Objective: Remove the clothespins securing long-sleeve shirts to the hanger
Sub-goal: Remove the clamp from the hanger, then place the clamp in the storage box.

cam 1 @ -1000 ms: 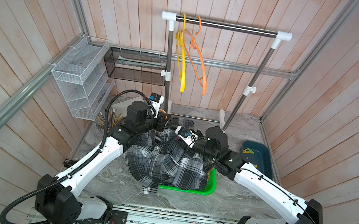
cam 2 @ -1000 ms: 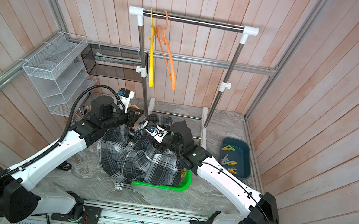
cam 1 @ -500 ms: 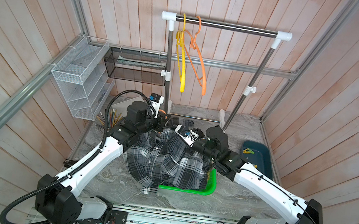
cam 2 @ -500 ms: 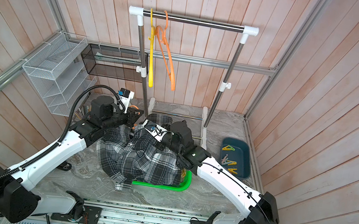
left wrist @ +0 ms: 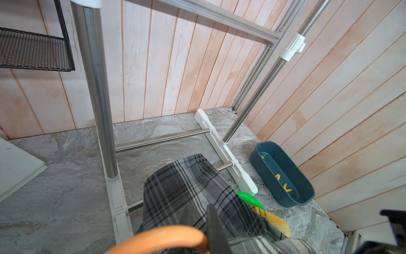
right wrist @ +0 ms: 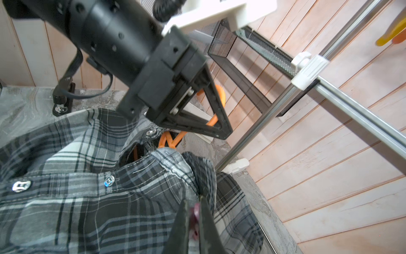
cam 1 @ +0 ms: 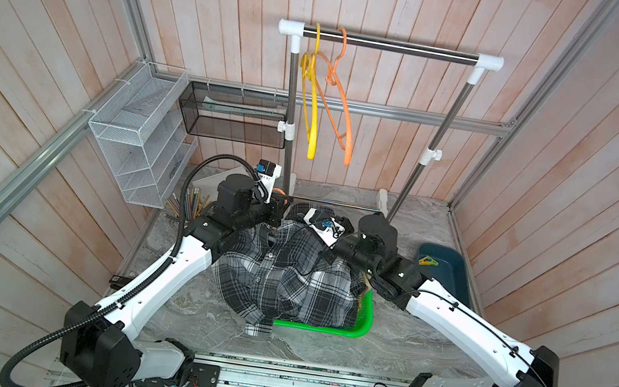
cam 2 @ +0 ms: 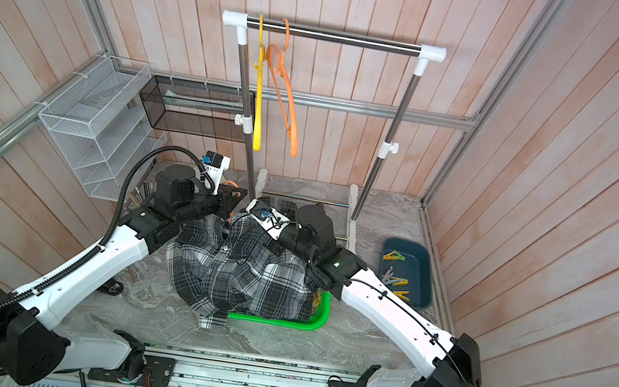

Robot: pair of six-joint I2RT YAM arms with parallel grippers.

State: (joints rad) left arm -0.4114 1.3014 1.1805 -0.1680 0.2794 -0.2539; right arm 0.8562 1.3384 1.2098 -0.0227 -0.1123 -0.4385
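Right wrist view is showing the right tool [right wrist: 194,228] pinching a mauve-pink clothespin [right wrist: 196,210] on the grey checked shirt [right wrist: 87,198], its own fingers hiding most of it; the left tool [right wrist: 224,132] is gripping the orange hanger [right wrist: 171,139], above the green basket [cam 1: 320,328].

**Paired manipulators.** Left arm [cam 1: 178,266] and right arm [cam 1: 459,323]: glossy white link shells between black cylindrical joint housings [cam 1: 233,197], with boxy black shoulder blocks [cam 1: 97,354]. Black corrugated conduit [cam 1: 181,225] follows the left arm; thin black cable [cam 1: 484,327], the right. White wrist bracket [cam 1: 268,175] carries a blue-marked black camera. Left gripper [right wrist: 224,132]: black open triangular truss fingers, silver screws.
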